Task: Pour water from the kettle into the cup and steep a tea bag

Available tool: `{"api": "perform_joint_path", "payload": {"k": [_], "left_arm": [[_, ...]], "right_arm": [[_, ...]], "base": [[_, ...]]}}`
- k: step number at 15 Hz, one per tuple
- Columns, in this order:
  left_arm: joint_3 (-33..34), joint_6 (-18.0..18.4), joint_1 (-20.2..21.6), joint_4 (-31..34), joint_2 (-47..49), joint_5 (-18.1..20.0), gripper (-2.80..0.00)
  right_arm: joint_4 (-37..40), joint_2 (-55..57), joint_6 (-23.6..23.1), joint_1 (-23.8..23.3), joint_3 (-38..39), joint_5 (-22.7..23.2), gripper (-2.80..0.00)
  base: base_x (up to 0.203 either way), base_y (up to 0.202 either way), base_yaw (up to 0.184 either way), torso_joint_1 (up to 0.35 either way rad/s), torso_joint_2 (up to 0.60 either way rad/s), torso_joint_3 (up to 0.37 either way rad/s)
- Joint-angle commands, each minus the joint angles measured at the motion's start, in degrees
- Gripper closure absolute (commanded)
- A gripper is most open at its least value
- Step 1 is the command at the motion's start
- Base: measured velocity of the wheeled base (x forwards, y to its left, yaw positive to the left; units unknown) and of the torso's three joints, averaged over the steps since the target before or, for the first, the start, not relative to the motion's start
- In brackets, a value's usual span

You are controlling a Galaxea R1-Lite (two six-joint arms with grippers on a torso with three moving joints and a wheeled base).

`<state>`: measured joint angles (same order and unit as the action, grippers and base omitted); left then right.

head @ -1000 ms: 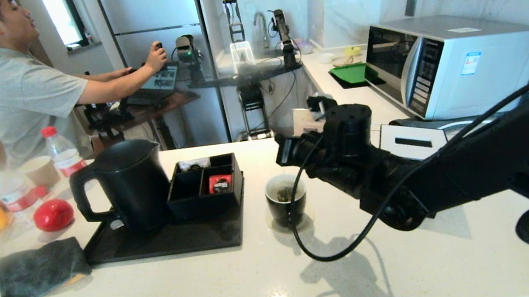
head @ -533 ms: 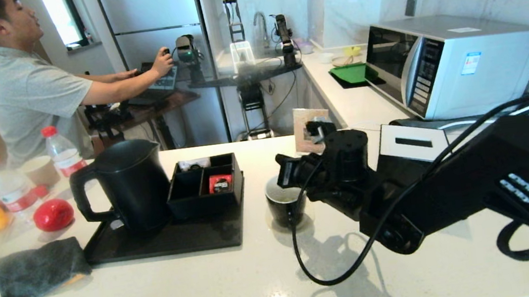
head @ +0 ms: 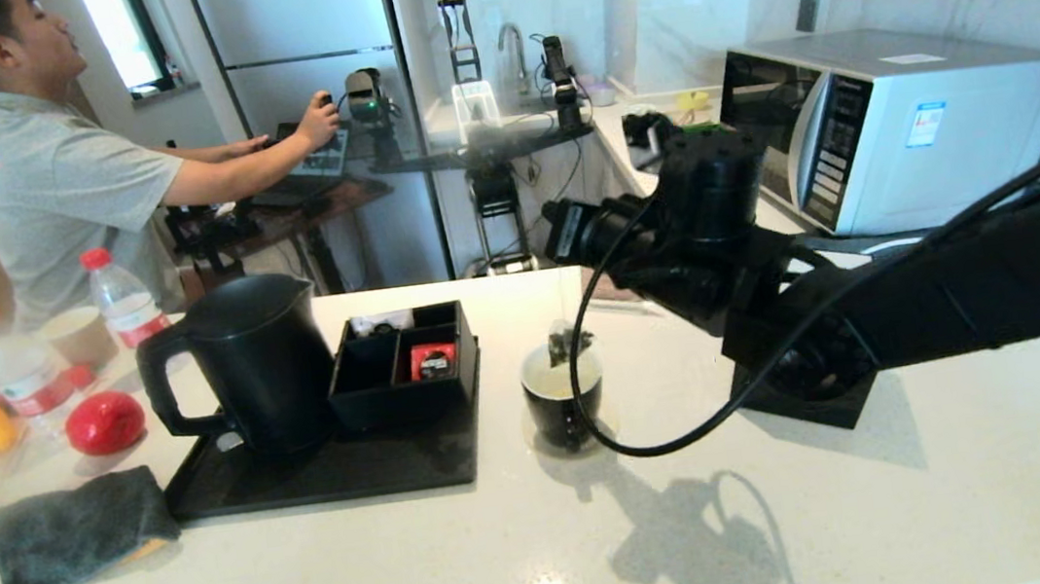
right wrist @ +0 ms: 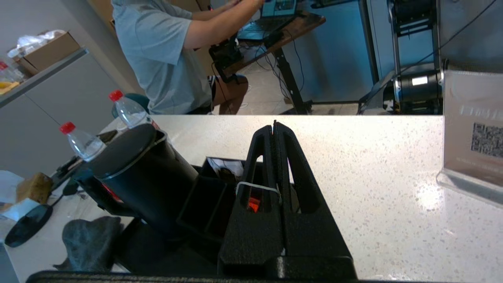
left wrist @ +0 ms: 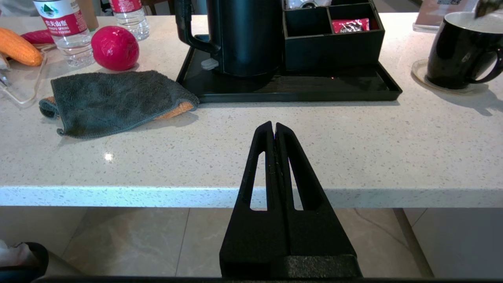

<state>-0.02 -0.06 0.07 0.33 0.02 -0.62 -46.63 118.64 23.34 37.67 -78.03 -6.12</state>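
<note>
The black cup [head: 563, 395] stands on a coaster mid-counter, also seen in the left wrist view [left wrist: 458, 51]. My right gripper [head: 564, 233] hovers above it, shut on the tea bag's string, which loops over one finger [right wrist: 257, 186]. The tea bag [head: 561, 341] hangs at the cup's rim. I cannot make out water in the cup. To the left, the black kettle [head: 254, 361] stands upright on its tray, lid closed. My left gripper [left wrist: 274, 127] is shut and empty, low in front of the counter's front edge.
A black tray [head: 326, 476] carries the kettle and a compartment box [head: 400, 359] with a red packet. Grey cloth [head: 72, 529], red fruit [head: 104, 423] and bottles [head: 124, 298] lie left. Microwave [head: 892, 122] at right. The right arm's cable [head: 635, 440] loops beside the cup.
The right gripper dipped toward the cup, then rose and moved back. The tea bag came up from inside the cup to its rim.
</note>
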Motion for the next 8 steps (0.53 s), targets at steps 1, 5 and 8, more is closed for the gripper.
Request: {"api": "perform_joint_path", "payload": {"k": [1,5,8], "left_arm": [[0.0,0.0,0.0,0.0,0.0,0.0,0.00],[0.0,0.0,0.0,0.0,0.0,0.0,0.00],[0.0,0.0,0.0,0.0,0.0,0.0,0.00]], "right_arm": [[-0.3,-1.7,0.1,-0.1,-0.1,-0.2,0.00],[-1.2,-1.5,0.0,0.0,4.0,-0.2,0.00],[-5.8,-1.2,0.1,0.3,10.9,-0.2,0.00]], "base": [[0.000,0.000,0.000,0.000,0.00,0.000],[0.000,0.000,0.000,0.000,0.00,0.000],[0.000,0.000,0.000,0.000,0.00,0.000]]}}
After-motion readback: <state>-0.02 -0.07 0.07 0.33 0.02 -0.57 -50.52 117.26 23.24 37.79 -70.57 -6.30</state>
